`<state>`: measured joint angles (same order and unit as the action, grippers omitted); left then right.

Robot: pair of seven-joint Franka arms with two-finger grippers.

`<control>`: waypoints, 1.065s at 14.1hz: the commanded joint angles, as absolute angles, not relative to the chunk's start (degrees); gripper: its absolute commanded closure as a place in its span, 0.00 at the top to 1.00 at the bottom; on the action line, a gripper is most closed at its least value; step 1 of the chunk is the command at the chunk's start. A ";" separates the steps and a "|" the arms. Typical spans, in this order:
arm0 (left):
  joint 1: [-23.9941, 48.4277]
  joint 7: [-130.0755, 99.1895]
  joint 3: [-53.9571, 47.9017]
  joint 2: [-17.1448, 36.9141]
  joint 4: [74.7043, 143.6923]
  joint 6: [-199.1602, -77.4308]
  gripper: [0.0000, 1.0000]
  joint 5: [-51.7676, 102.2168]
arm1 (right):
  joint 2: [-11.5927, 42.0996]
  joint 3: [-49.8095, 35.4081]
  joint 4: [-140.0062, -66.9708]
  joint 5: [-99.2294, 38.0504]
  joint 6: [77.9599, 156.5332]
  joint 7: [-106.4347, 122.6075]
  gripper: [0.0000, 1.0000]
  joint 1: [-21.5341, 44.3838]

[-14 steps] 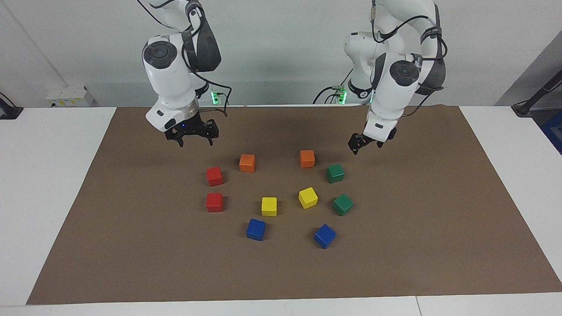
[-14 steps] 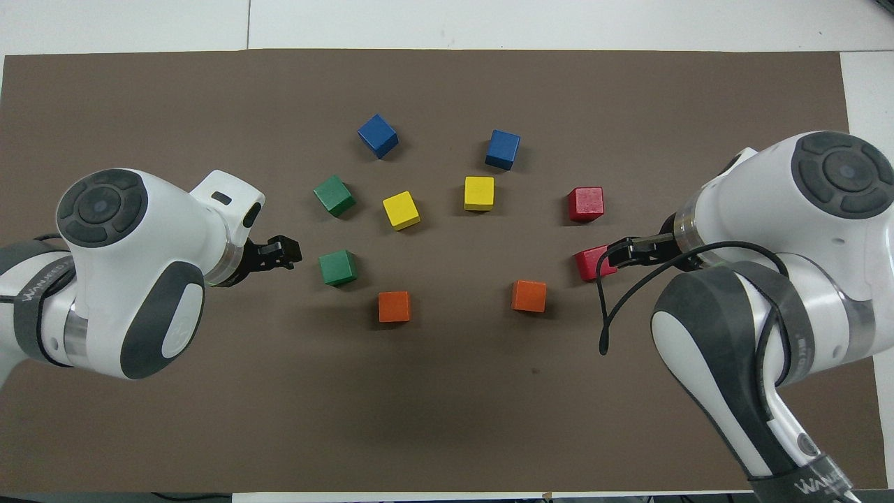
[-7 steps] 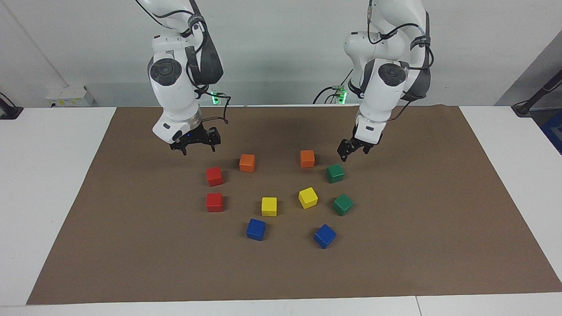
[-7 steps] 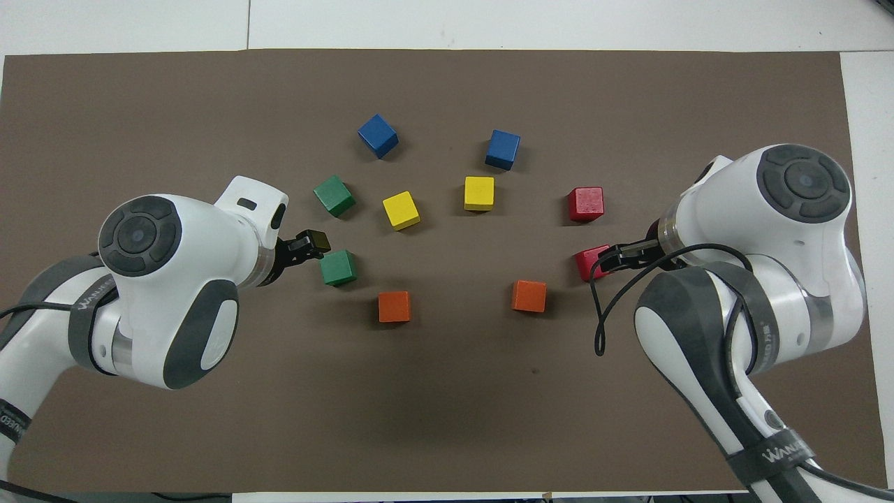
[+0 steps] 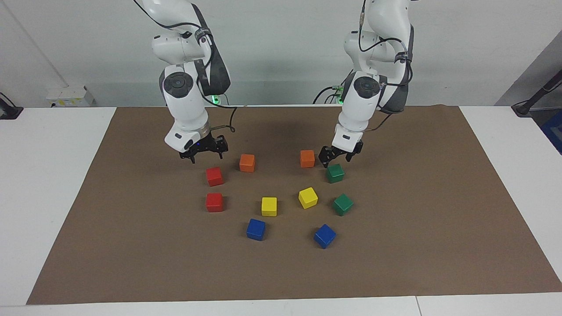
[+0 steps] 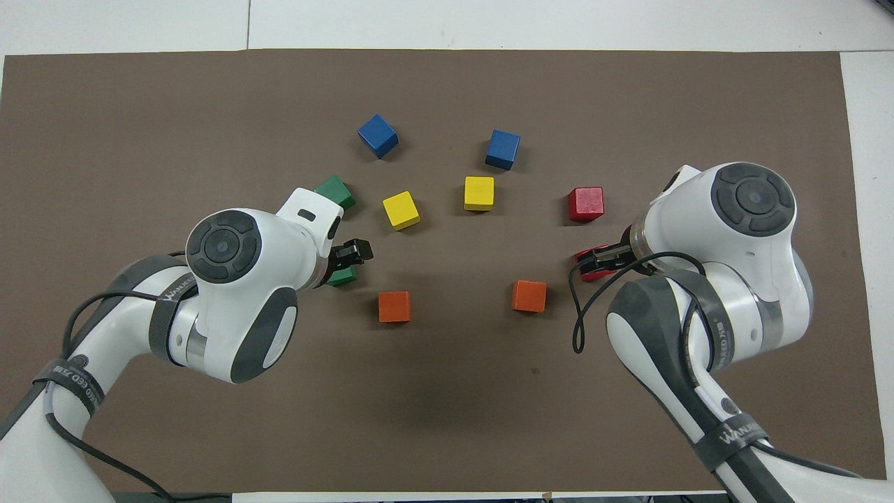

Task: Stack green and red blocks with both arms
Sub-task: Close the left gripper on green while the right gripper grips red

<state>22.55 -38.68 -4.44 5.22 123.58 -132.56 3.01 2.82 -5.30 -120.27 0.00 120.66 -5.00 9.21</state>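
**Jaws wide on both arms, each poised over its first cube**

Both pairs of jaws stand spread and hold nothing. The left gripper (image 5: pixel 334 156) hangs just above the green block nearer the robots (image 5: pixel 335 173); the second green block (image 5: pixel 343 204) sits farther out on the brown mat (image 5: pixel 417 219). The right gripper (image 5: pixel 204 151) hovers just short of the nearer red block (image 5: pixel 214 176), with the other red block (image 5: pixel 214 202) farther out.

Risks, as I judge them: an orange cube (image 5: pixel 307 158) sits just beside the left gripper, so a descending finger could nudge it. Off-centre jaws could tip or twist either target cube.

From overhead, the left wrist hides most of the nearer green block, and the right gripper covers much of the nearer red one.
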 commanded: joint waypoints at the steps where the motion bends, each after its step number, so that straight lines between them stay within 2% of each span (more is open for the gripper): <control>1: 23.99 -39.02 -3.52 6.94 123.49 -134.73 1.00 3.34 | 3.16 -5.36 -122.69 -0.79 124.10 -4.04 1.00 9.23; 7: 24.79 -39.11 -3.25 10.10 123.57 -134.91 1.00 2.90 | 5.18 -5.36 -123.84 -0.79 127.96 -3.87 1.00 9.23; 15: 23.73 -39.46 -3.25 10.46 124.10 -134.74 1.00 2.20 | 7.55 -5.36 -125.07 -0.79 131.74 -4.13 1.00 9.23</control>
<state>23.66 -38.68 -3.58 10.14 123.58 -133.86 2.91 6.85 -5.30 -124.05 0.00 129.44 -5.00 9.31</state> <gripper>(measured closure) 0.000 0.000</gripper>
